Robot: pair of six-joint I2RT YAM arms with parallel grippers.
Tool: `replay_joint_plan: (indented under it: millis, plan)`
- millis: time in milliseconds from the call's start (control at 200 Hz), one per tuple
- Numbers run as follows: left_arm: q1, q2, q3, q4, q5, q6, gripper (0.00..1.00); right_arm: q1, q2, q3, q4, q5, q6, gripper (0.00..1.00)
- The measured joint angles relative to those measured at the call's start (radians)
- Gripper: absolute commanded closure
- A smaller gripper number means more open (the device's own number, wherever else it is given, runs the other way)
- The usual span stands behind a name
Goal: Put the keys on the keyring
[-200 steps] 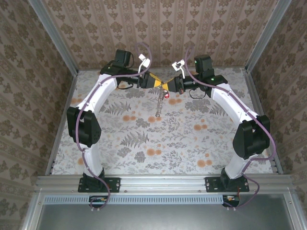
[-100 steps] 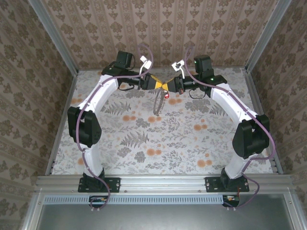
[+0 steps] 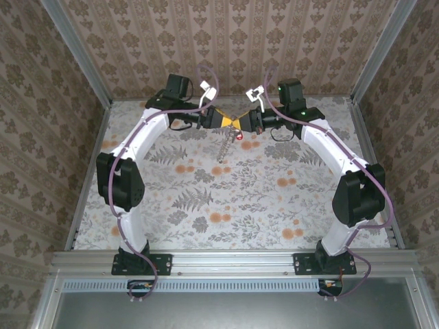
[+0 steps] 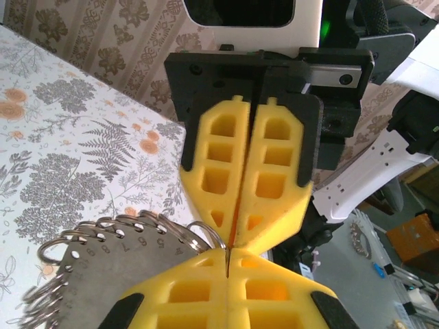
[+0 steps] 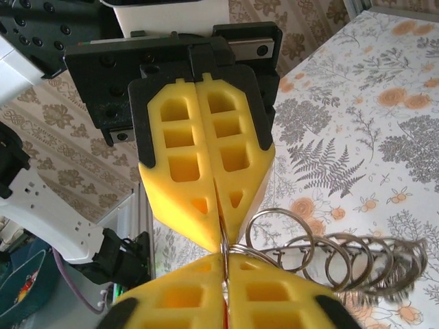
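With your left jaws clamped on the keyring (image 3: 224, 144) at upper centre and right jaws seemingly pinching it too, easing either early could swing it off the keys (image 3: 241, 136) just below.

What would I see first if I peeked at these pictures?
The left arm's yellow gripper and the right arm's yellow gripper meet tip to tip above the far middle of the flower-printed table. A silvery chain of metal rings dangles just below them, beside a tiny red piece.
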Motion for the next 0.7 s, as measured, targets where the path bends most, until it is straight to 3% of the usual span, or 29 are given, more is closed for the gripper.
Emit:
replay_joint_plan:
  millis: [75, 205, 375, 525, 700]
  plan:
    - [-0.008, -0.011, -0.030, 0.042, -0.033, -0.030, 1.00, -0.008, -0.018, -0.035, 0.059, 0.005, 0.039, 0.56]
    - [-0.021, -0.029, -0.093, 0.124, -0.099, -0.089, 1.00, -0.045, -0.108, -0.153, 0.172, 0.038, 0.132, 0.51]
    - [-0.024, -0.075, -0.161, 0.218, -0.156, -0.150, 1.00, -0.076, -0.279, -0.340, 0.324, 0.179, 0.258, 0.42]
    - [-0.024, -0.125, -0.168, 0.278, -0.180, -0.181, 1.00, -0.071, -0.390, -0.517, 0.476, 0.306, 0.363, 0.40]
    - [-0.024, -0.185, -0.195, 0.366, -0.198, -0.231, 1.00, -0.056, -0.406, -0.629, 0.593, 0.415, 0.442, 0.40]
